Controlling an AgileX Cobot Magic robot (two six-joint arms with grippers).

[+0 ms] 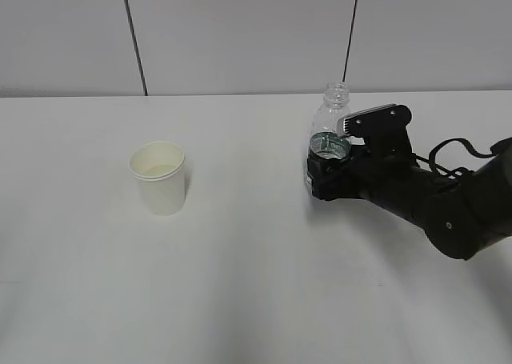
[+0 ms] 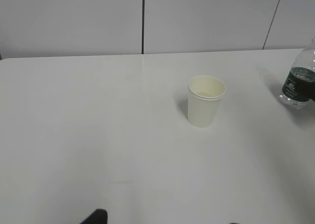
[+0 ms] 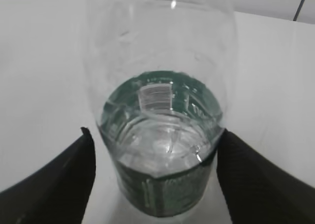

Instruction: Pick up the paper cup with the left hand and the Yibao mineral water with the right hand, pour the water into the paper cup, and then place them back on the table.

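paper cup upright, free | Yibao mineral water upright between parted fingers

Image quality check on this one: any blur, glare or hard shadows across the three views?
Exterior view: even, soft light, faint shadow beside the paper cup, all sharp. Left wrist view: slightly hazy, bottle cropped at the right edge. Right wrist view: very close on the bottle, its upper wall soft and washed out, a small glint near the top, claw fingers dark and blurred.
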